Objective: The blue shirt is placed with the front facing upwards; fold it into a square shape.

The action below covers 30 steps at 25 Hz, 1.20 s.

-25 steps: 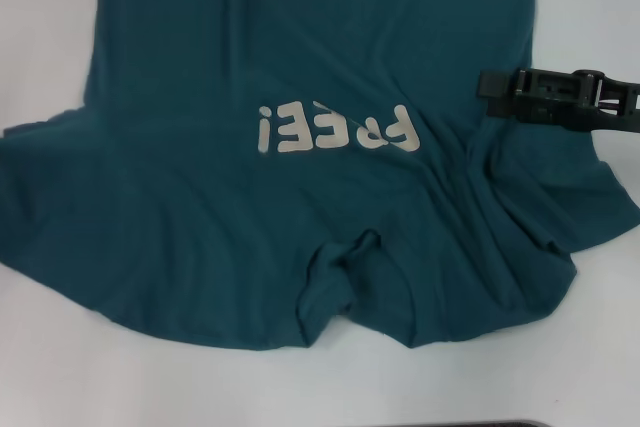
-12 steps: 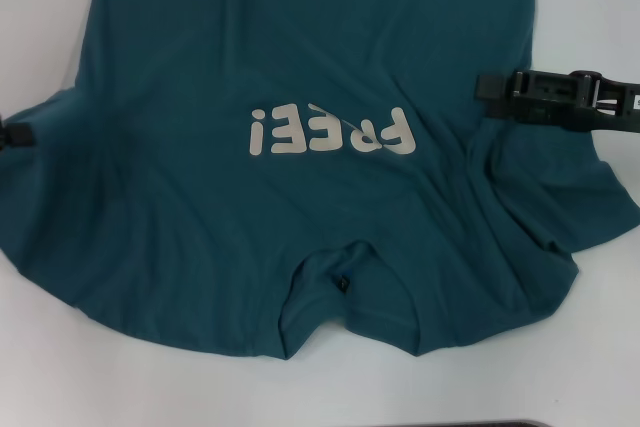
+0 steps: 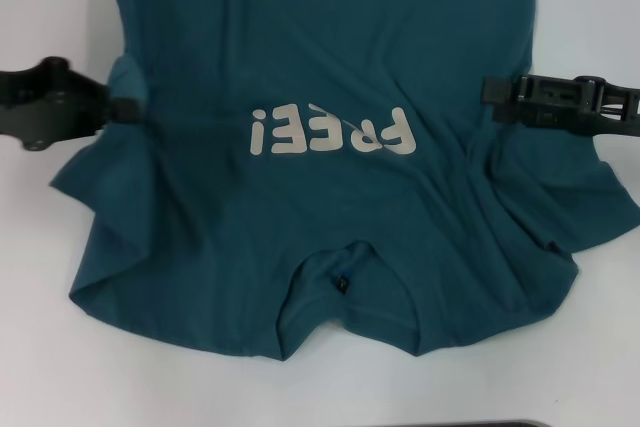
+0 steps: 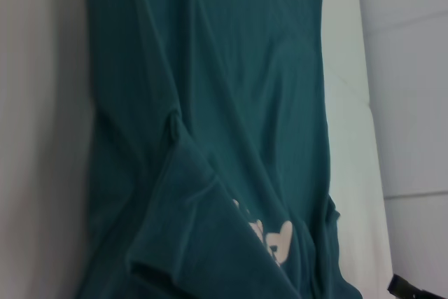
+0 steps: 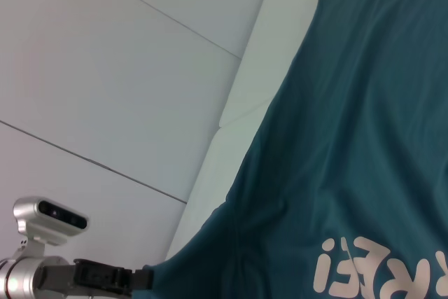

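Left gripper (image 3: 128, 105) is gripping the shirt (image 3: 330, 207) sleeve; right gripper (image 3: 492, 90) is hovering over it, finger state unclear.

A plain white table (image 3: 40, 347) fills the lower left and lower right corners of the head view, and it also runs up both side edges of the frame. At the very bottom edge, right of centre, there is a thin dark strip (image 3: 480, 424); what it is cannot be made out. The right wrist view takes in a pale grey panelled surface (image 5: 105, 68) crossed by thin straight seams. The left wrist view shows similar pale panels (image 4: 409, 103), with seams between them.
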### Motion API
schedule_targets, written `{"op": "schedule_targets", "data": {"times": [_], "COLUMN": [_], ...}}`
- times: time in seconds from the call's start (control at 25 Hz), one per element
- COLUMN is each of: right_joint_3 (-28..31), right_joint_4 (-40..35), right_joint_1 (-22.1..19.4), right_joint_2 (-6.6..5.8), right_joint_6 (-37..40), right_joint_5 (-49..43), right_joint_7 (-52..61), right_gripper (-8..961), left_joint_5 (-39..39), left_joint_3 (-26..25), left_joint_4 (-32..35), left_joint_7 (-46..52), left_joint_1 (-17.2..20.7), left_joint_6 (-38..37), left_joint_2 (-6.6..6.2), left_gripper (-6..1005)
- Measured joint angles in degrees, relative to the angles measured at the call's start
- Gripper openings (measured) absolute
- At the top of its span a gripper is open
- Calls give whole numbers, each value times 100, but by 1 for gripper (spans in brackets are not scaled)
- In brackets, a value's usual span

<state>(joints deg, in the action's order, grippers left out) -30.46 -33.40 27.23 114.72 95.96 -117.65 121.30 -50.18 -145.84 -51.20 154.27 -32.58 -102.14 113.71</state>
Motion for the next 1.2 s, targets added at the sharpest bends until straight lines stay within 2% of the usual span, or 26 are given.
{"op": "schedule_targets", "data": {"times": [0.12, 0.24, 0.48, 0.96, 1.12, 1.2], "right_joint_3": [-4, -4, -4, -54, -65, -68], "right_joint_4": [0, 0, 1, 9, 9, 9], "right_joint_1": [21, 48, 61, 72, 75, 75], "right_joint_2": [-2, 4, 14, 13, 3, -3], "right_joint_6": [-7, -25, -84, -104, -114, -145], "right_joint_5": [-41, -93, -135, -136, -136, -136], "right_joint_7": [-7, -9, -11, -14, 1, 11], "right_gripper": [939, 939, 939, 939, 939, 939], "left_joint_5": [0, -23, -24, -12, 3, 1], "left_joint_3": [101, 128, 136, 182, 433, 481], "left_joint_4": [20, 303, 1312, 1405, 1259, 1063], "left_joint_7": [24, 6, -64, -105, 37, 60], "left_joint_1": [-128, -272, -590, -668, -686, -693], "left_joint_6": [118, 383, 1031, 1254, 1194, 1090], "left_joint_2": [114, 167, 91, 82, 80, 124], "left_gripper": [28, 26, 32, 136, 308, 384]}}
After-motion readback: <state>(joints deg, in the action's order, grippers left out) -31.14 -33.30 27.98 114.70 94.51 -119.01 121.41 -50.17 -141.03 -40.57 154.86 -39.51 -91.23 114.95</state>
